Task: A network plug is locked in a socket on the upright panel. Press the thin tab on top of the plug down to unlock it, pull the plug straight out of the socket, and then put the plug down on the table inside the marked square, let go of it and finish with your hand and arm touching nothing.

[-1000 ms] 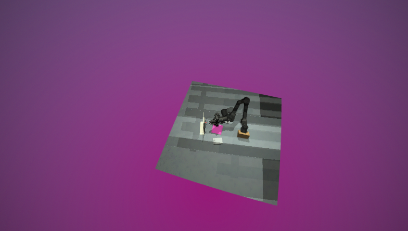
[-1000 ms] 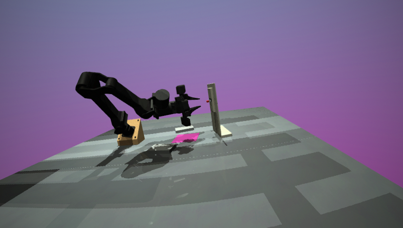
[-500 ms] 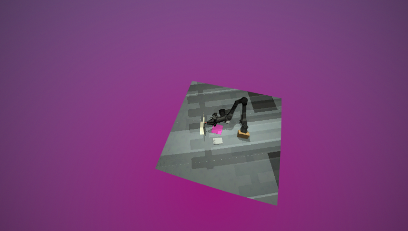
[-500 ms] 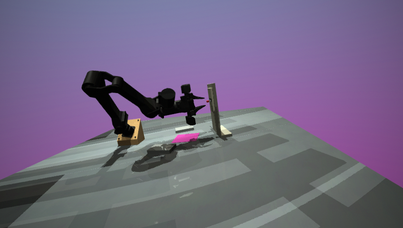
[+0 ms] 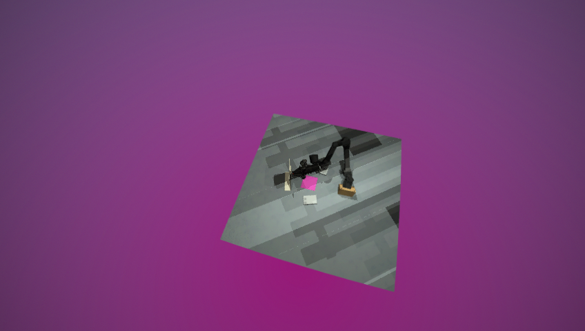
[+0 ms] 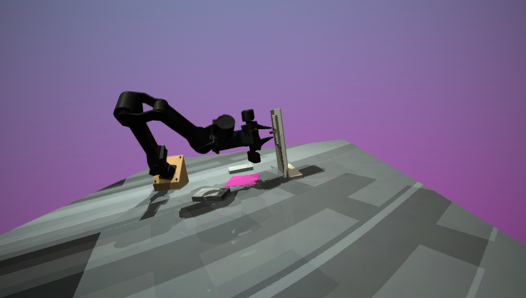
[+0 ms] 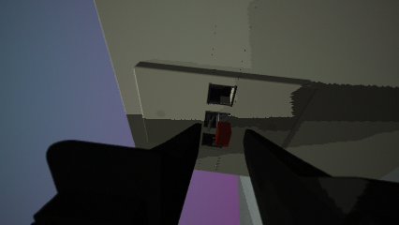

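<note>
The red plug (image 7: 224, 134) (image 6: 271, 132) sits in the middle opening of the plate on the upright panel (image 7: 178, 28) (image 6: 281, 147) (image 5: 290, 166). A thin grey piece shows at the plug's left in the wrist view; whether it is the tab is unclear. My gripper (image 7: 222, 132) (image 6: 272, 133) is open and points at the panel. In the wrist view its fingertips stand one on each side of the plug, with a gap on both sides. In the exterior view the tips are close to the panel face; contact cannot be told. The magenta square (image 5: 309, 183) (image 6: 243, 180) lies on the table below the gripper.
One pale block (image 5: 310, 199) (image 6: 240, 168) lies on one side of the square; another block (image 6: 210, 195) (image 5: 323, 172) lies on the other, partly under the arm in the top view. Empty openings (image 7: 220, 94) (image 7: 207, 140) flank the plug's socket. The arm's orange base (image 5: 346, 190) (image 6: 181, 177) stands opposite the panel.
</note>
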{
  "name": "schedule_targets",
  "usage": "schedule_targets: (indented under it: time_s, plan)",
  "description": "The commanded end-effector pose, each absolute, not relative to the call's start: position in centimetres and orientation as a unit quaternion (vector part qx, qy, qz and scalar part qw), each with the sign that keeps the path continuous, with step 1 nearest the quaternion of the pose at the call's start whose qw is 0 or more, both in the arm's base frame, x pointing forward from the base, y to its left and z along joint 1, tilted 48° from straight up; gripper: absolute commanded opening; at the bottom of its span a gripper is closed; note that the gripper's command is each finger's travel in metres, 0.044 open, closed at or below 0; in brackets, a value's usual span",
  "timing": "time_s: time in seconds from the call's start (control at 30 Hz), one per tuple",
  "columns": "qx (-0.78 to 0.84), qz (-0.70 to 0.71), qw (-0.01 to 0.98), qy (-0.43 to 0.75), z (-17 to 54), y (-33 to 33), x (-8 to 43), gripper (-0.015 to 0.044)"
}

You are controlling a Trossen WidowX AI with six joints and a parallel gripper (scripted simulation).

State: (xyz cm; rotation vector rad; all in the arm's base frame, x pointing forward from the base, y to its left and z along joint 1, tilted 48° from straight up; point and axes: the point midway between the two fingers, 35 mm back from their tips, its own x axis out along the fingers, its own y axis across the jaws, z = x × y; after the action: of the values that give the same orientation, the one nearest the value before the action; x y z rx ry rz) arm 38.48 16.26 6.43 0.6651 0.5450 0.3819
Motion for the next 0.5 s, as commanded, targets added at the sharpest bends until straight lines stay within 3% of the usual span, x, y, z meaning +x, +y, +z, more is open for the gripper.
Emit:
schedule_targets:
  time_s: [0.0, 0.47]
  plan:
    - [0.323, 0.184, 0.892, 0.258, 6.66, 16.36, 38.83, 0.0136]
    - [0.323, 0.184, 0.892, 0.258, 6.66, 16.36, 38.83, 0.0043]
